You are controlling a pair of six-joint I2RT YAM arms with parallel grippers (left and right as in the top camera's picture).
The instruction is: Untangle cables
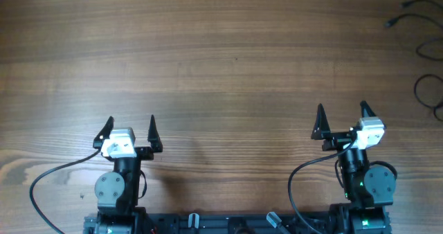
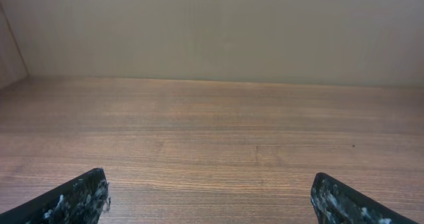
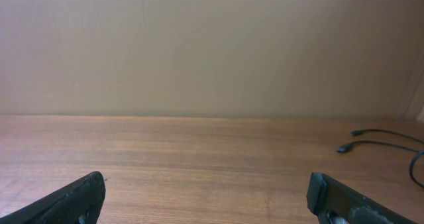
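Observation:
The cables are thin black cords lying at the far right edge of the wooden table, partly cut off by the frame. In the right wrist view the cables show at the far right with two small plug ends. My left gripper stands open near the front left, nothing between its fingers. My right gripper is open near the front right, well short of the cables. From the left wrist, the left gripper shows only bare wood between its tips; the right gripper likewise.
The wooden table stretches wide ahead of both arms. A pale wall rises behind its far edge. Thick black arm wires loop beside each arm base at the front.

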